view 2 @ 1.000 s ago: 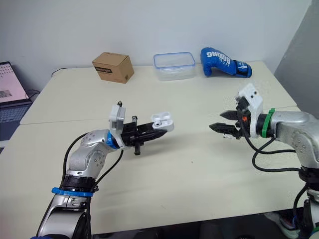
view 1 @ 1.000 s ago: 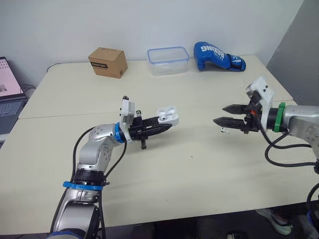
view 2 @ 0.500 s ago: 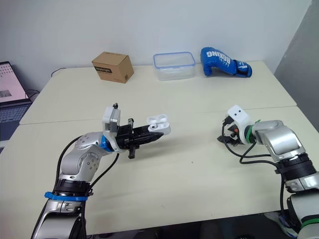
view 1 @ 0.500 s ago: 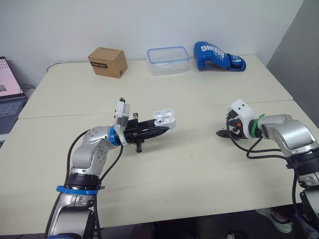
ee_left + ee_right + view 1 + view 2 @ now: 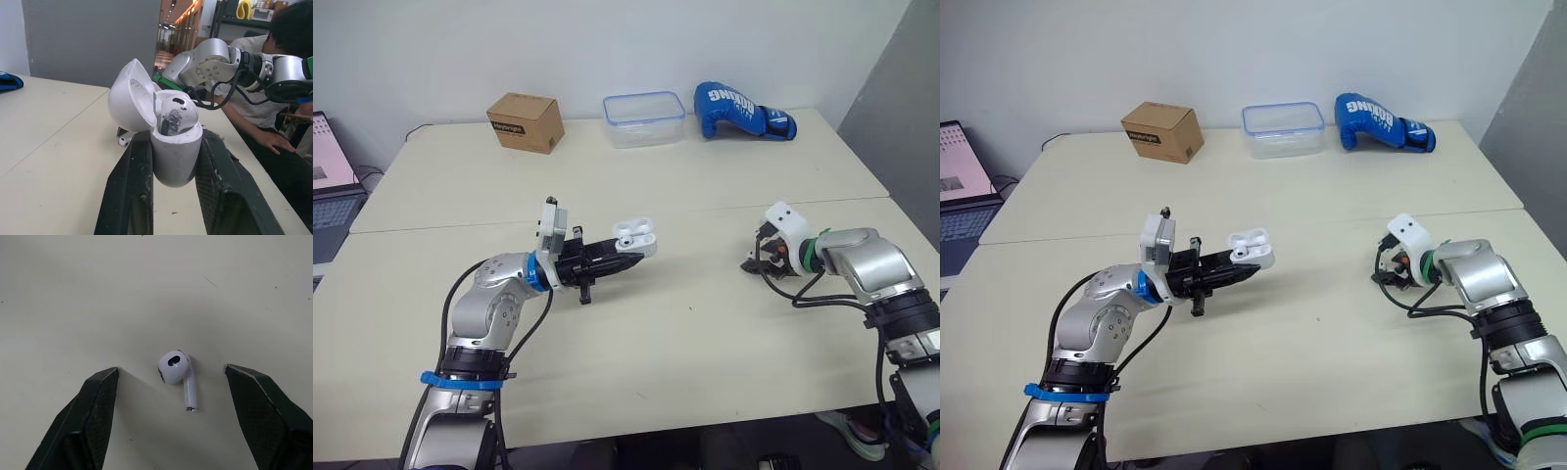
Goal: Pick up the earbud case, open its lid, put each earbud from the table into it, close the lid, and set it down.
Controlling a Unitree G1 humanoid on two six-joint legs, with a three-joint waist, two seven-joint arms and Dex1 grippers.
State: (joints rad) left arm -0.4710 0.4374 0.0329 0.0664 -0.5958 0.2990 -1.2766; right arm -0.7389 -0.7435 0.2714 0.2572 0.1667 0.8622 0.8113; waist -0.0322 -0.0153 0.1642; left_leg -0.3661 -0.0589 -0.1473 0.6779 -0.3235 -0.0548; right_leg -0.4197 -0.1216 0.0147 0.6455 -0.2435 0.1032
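My left gripper (image 5: 628,252) is shut on the white earbud case (image 5: 637,235) and holds it above the table's middle. In the left wrist view the case (image 5: 174,149) stands upright between the fingers (image 5: 129,191) with its lid (image 5: 129,95) swung open and one earbud (image 5: 177,110) seated inside. A second white earbud (image 5: 177,371) lies on the table at the right. My right gripper (image 5: 757,263) points down over it, open, with one finger (image 5: 95,411) on either side and not touching it.
Along the far edge stand a cardboard box (image 5: 525,121), a clear plastic container (image 5: 643,118) and a blue boxing glove (image 5: 740,110). A laptop (image 5: 328,186) sits off the left edge. A person (image 5: 274,83) sits beyond the table's right side.
My right gripper has swung from level above the table down onto the loose earbud, fingers astride it. The left arm has drawn the case slightly leftward.
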